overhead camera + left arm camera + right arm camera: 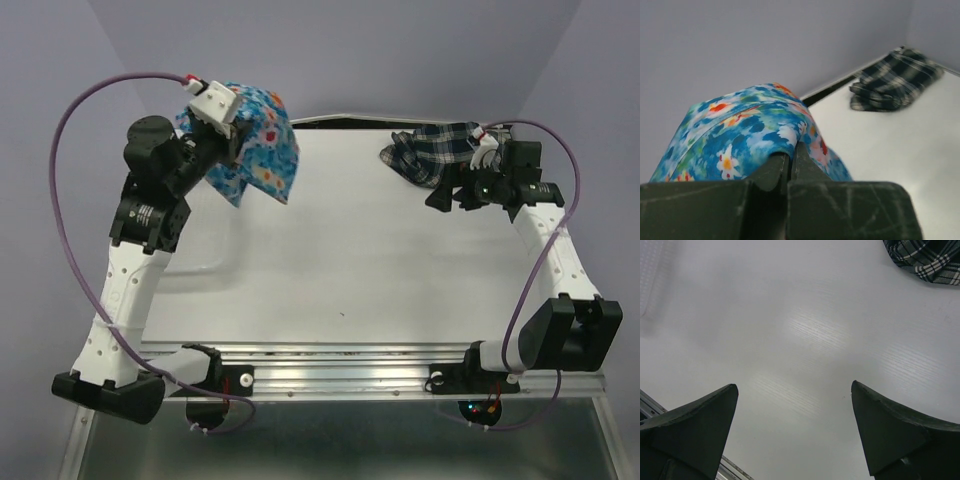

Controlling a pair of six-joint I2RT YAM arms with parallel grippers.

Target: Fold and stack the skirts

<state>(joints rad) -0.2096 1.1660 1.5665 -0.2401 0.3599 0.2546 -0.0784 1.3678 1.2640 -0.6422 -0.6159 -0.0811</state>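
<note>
**Two skirts at the far edge, one lifted, one lying loose**

Nearest me, two arm bases sit bolted at the front rail, one on each side. Beyond them I see a broad bare stretch of the white counter (340,270), with nothing folded or stacked on it.

Further in on my right, the right fingers (452,196) hang well above the counter, spread wide. The wrist view shows only bare surface between the two tips. The plaid skirt (430,150) sits just past them, near but not touching. It is one dark navy and green piece with white lines, lying crumpled in a loose heap against the far right edge.

On my left, the arm reaches up and away. The left fingers (791,157) are pressed together, pinching a fold of the floral skirt (262,150). That is the one bright blue piece with red and white flowers. It drapes from the pinch and hangs over the far left corner of the counter. I cannot tell whether its lower hem touches the surface.

I count two skirts, well apart from each other.
</note>
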